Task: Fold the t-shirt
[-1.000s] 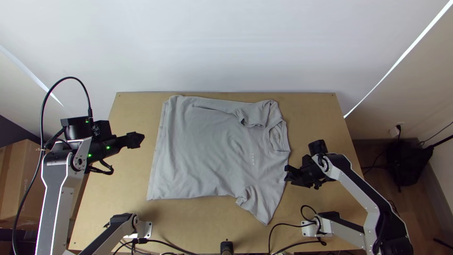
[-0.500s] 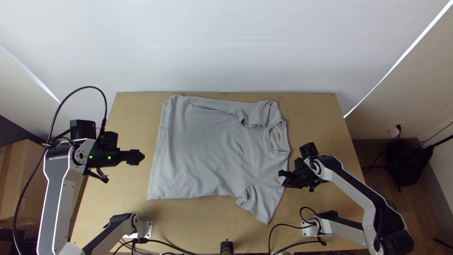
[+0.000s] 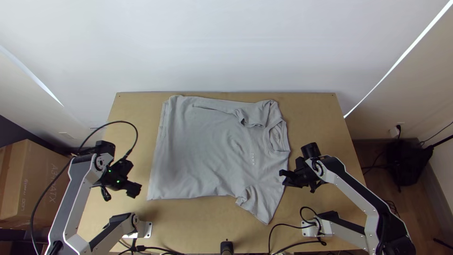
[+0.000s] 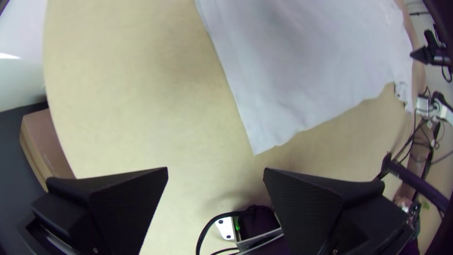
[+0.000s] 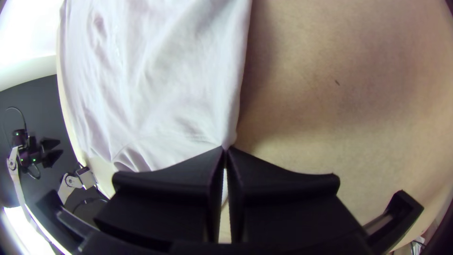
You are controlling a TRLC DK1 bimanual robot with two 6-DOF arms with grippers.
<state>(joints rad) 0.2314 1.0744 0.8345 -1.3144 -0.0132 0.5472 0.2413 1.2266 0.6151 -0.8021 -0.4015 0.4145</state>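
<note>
In the top view the grey t-shirt (image 3: 203,156) lies mostly spread, hem at left and neck at right. Its far sleeve rests folded over the body; the near sleeve points toward the near edge. My left gripper (image 3: 137,190) is left of the hem's near corner, off the cloth. My right gripper (image 3: 282,175) is at the shoulder edge between neck and near sleeve. The left wrist view has the left gripper (image 4: 215,174) wide open, with the shirt's corner (image 4: 264,137) beyond it. In the right wrist view the right gripper (image 5: 225,148) is shut on the edge of the shirt (image 5: 188,94).
The wooden table (image 3: 311,113) has bare wood on all sides of the shirt. Arm bases and black cables line its near edge, with a small black device (image 3: 227,247) between them. A cardboard box (image 3: 33,184) stands beyond the left side.
My left gripper has come down toward the near edge, and its arm has turned. The right gripper has shifted slightly left onto the shirt's edge. The shirt lies as before.
</note>
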